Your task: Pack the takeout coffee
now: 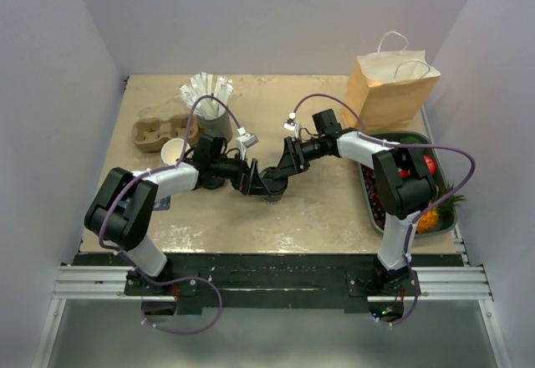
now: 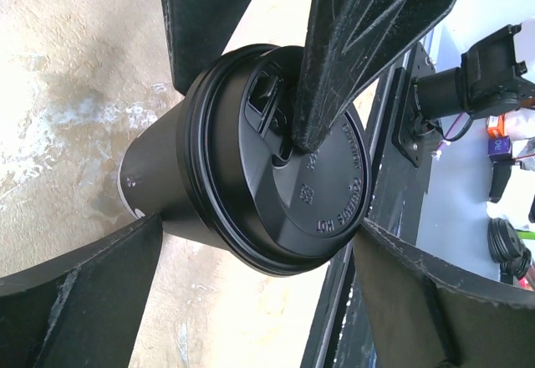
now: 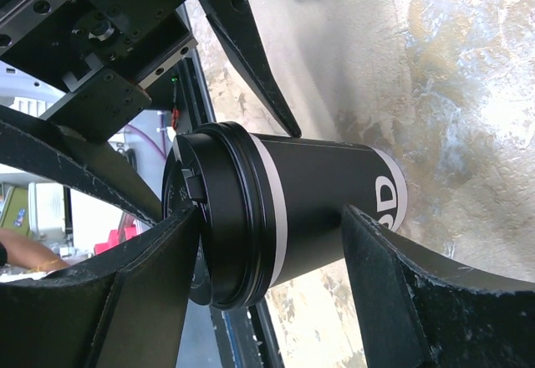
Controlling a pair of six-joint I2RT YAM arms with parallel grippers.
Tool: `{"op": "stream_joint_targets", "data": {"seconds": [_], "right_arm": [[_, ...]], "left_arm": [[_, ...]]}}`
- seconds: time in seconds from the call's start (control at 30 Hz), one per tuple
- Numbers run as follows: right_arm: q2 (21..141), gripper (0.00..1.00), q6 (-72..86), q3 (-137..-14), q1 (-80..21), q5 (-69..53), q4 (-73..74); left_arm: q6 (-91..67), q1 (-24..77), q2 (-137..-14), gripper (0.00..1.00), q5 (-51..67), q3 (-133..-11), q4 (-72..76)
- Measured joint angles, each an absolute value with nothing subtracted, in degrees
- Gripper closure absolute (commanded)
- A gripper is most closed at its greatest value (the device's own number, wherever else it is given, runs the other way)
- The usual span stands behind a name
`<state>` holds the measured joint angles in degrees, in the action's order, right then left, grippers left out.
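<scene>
While the tan speckled table [image 1: 334, 209] carries a brown paper bag [image 1: 391, 92] at upper right, action sits mid-frame. Left gripper [image 1: 253, 180] has its jaws open around the small dark paper cup [image 3: 318, 196], likely to steady it upright. Right gripper [image 1: 282, 167], jaws spread, sets one finger [image 2: 351, 50] on the round black plastic lid [image 2: 276, 209], probably seating it.

We find the takeout coffee [image 1: 272, 187] mid-table [image 1: 322, 213], the paper bag [image 1: 391, 92] far right and the cup carrier [image 1: 157, 132] far left.
</scene>
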<state>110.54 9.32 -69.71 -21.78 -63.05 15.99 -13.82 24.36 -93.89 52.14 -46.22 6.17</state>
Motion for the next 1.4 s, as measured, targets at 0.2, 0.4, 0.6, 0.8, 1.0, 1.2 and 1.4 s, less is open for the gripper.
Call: {"op": "stream_joint_targets", "data": {"seconds": [0.2,0.4,0.6,0.8,1.0,1.2,1.4], "right_arm": [[110.5,0.3,9.4,-69.7,-21.7,-63.0,15.8],[110.5,0.3,9.3,-69.7,-21.4,-62.9,15.6],[110.6,0.3,9.3,-69.7,-21.3,-62.8,15.5],[110.9,0.3,9.1,-70.1,-21.2,-62.8,15.6],[111.3,0.3,8.9,-70.7,-20.9,-62.9,15.9],[111.4,0.3,8.7,-71.1,-20.8,-62.7,15.9],[111.4,0.27,8.3,-71.6,-20.8,-62.6,16.3]], "left_arm": [[-11.9,24.6,-94.5,0.05,51.4,-47.8,3.2],[-10.9,24.9,-95.9,0.06,51.3,-50.0,0.4],[-10.6,25.4,-96.7,0.06,50.8,-50.8,-1.2],[-10.3,25.9,-97.7,0.07,50.2,-52.7,-3.5],[-9.8,26.0,-99.3,0.07,49.9,-54.8,-5.8],[-9.8,26.4,-99.9,0.08,49.0,-56.1,-7.4],[-9.7,26.5,-100.0,0.05,48.9,-56.5,-7.8]]}}
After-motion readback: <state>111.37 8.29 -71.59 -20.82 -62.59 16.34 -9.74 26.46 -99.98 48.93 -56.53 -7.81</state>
